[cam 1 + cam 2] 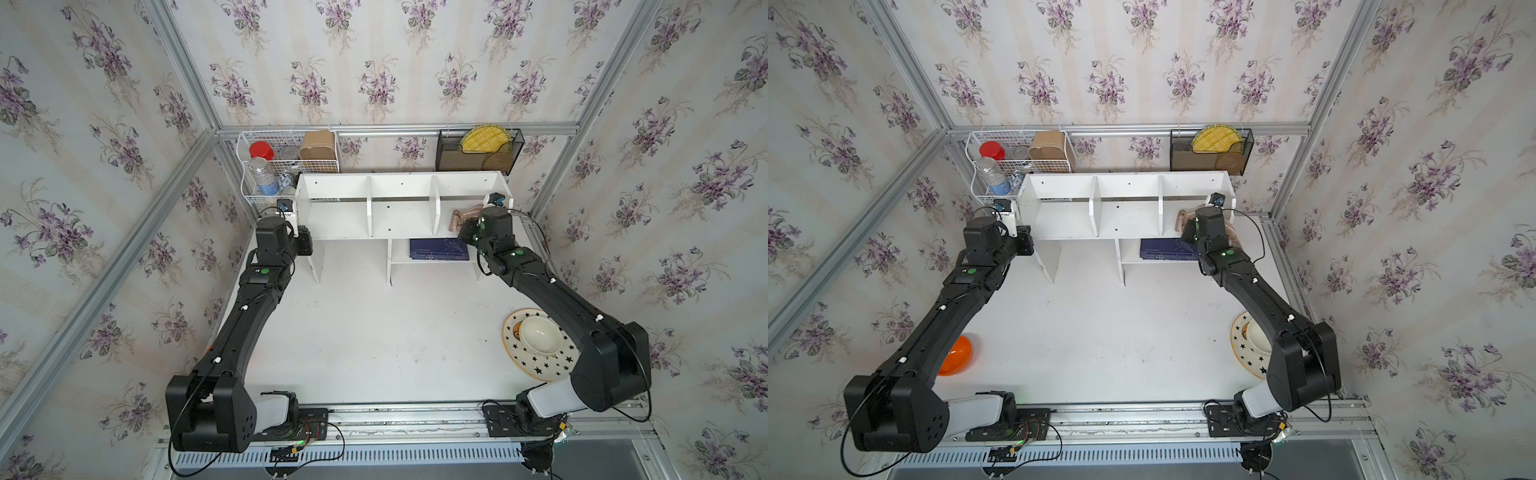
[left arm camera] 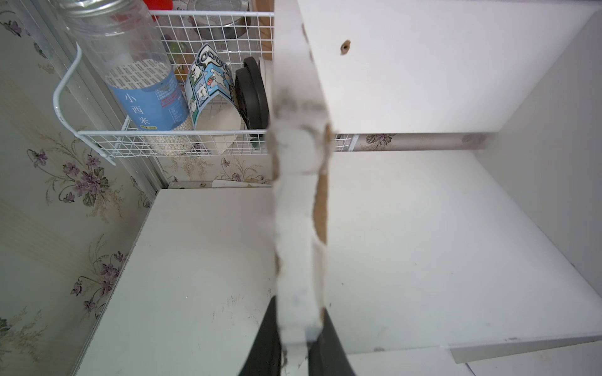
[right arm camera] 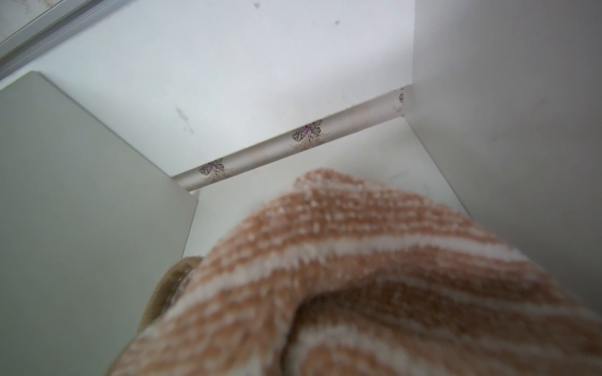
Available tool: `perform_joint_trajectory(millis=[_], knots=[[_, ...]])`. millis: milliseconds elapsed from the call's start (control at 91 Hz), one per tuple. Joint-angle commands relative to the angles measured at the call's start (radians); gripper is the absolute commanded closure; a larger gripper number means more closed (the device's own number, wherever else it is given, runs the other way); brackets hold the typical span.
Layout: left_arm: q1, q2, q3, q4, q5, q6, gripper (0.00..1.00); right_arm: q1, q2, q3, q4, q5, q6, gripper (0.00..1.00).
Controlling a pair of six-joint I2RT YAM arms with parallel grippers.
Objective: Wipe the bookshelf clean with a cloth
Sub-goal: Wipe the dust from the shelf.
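Bright even light, soft shadows, wide-angle bending at edges, cloth (image 3: pixel 358 276) blurred up close

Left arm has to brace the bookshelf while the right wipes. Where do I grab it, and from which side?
Grip the front edge of the bookshelf end panel next to the wire basket, coming in from the front. That board is thin and upright, so the left pincer straddles it, as now.

Layout

My left gripper (image 2: pixel 298 328) straddles the left end panel of the bookshelf (image 1: pixel 399 185). The cloth (image 1: pixel 457 218) lies in its right compartment, under my right wrist (image 1: pixel 492 220). A book (image 1: pixel 438 249) rests on the lower shelf (image 1: pixel 402 251). A bowl (image 1: pixel 540 334) sits on a plate (image 1: pixel 536 365).
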Motion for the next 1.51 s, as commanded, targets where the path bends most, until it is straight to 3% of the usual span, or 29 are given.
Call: perform_joint_trajectory(millis=[0,132,374,615,846,1044,1231,1374,1495], knots=[[-0.005,0.003,0.002,-0.077,0.104,-0.02,1.0,0.027,0.024,0.022,-0.071,-0.056,0.005,1.0],[-0.007,-0.002,0.001,-0.075,0.113,-0.019,1.0,0.04,0.126,0.149,-0.088,-0.081,-0.004,1.0],[-0.007,0.0,0.002,-0.075,0.118,-0.021,1.0,0.002,0.262,0.364,-0.158,0.032,-0.057,1.0],[-0.007,-0.006,0.002,-0.077,0.114,-0.02,1.0,-0.046,0.142,0.214,-0.155,0.037,-0.088,1.0],[-0.005,-0.006,0.001,-0.078,0.113,-0.021,1.0,0.042,0.03,0.055,-0.126,0.022,-0.073,1.0],[-0.006,-0.008,-0.001,-0.075,0.12,-0.022,1.0,0.048,0.165,0.276,-0.176,-0.039,-0.065,1.0],[-0.006,0.0,0.001,-0.074,0.127,-0.025,1.0,0.014,0.286,0.467,-0.229,-0.011,-0.057,1.0],[-0.007,0.002,0.004,-0.079,0.121,-0.024,1.0,-0.017,0.262,0.427,-0.241,0.034,-0.079,1.0],[-0.007,0.0,0.006,-0.086,0.102,-0.023,1.0,-0.018,0.173,0.298,-0.217,0.004,-0.085,1.0]])
